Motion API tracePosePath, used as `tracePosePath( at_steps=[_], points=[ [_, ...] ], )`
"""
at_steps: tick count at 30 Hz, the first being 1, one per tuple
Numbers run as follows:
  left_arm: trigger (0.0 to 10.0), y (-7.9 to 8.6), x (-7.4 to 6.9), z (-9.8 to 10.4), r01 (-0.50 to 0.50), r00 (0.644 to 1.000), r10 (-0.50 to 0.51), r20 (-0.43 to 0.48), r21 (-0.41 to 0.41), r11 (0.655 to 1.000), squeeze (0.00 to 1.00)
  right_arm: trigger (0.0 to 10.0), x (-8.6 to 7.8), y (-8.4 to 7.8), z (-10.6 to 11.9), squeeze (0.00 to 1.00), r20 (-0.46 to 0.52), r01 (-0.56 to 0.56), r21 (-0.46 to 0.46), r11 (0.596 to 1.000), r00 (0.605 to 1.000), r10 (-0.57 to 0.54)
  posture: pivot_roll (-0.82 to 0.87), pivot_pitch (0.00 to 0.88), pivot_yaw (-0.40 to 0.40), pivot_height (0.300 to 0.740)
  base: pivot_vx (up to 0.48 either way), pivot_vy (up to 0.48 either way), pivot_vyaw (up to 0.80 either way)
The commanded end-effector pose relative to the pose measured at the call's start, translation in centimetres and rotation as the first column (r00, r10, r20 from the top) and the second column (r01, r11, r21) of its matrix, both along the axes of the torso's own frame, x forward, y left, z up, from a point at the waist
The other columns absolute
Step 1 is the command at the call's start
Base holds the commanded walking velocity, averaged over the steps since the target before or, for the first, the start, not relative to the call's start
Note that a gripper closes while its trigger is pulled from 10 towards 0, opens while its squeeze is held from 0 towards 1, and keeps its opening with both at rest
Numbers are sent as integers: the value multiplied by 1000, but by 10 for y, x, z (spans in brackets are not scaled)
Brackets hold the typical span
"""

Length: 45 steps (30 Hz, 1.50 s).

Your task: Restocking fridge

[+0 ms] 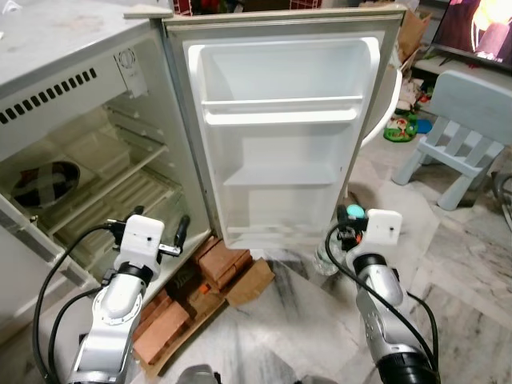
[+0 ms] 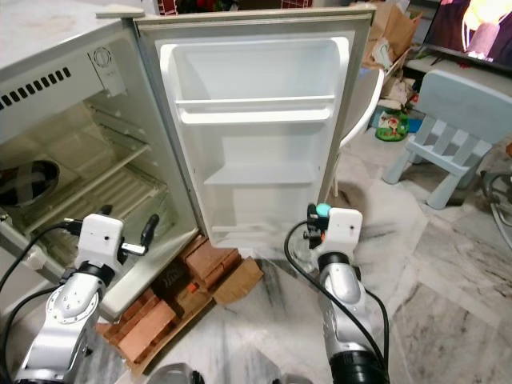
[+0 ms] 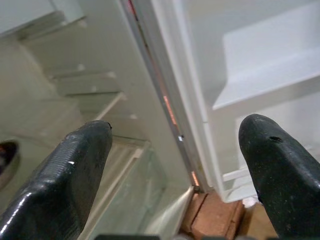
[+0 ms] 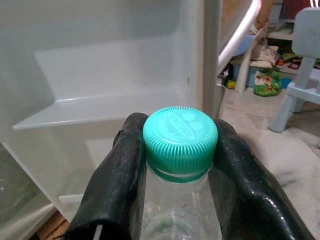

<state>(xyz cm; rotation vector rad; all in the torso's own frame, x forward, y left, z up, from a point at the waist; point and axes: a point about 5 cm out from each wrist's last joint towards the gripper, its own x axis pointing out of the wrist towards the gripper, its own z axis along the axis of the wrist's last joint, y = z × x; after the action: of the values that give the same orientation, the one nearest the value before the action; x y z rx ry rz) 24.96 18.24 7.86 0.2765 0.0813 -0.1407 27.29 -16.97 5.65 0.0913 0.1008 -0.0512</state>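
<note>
Up close, the right wrist view reveals the right tool (image 4: pixel 180 200) pinching a clear bottle (image 4: pixel 177 220) just beneath its green cap (image 4: pixel 180 132), while the left tool (image 3: pixel 175 175) hangs spread.

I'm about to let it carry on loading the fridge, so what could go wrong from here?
The right gripper pinches the clear bottle only at its neck under the green cap, so it may swing or slip. The door shelves look shallow; the bottle might tip out. The bricks below the open door could snag a low arm.
</note>
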Motion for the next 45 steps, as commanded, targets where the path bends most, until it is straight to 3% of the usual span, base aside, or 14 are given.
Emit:
tracePosePath(
  at_steps=[1,18,45],
  points=[
    [10000,0,1,-3,10,1000,-10,-13,11,1000,0,10000,3,-3,8,0,40,8,-3,1000,999,-8,83,0,33,740,0,0,0],
    [10000,-2,-5,-8,-8,1000,8,-14,-10,1000,0,10000,12,8,13,0,47,-82,-17,997,995,82,101,0,-18,740,251,0,0],
    [10000,-2,-8,-9,-37,999,37,-17,-22,999,0,10000,11,8,11,0,38,-95,-17,995,995,95,108,0,-27,740,315,0,0]
  ],
)
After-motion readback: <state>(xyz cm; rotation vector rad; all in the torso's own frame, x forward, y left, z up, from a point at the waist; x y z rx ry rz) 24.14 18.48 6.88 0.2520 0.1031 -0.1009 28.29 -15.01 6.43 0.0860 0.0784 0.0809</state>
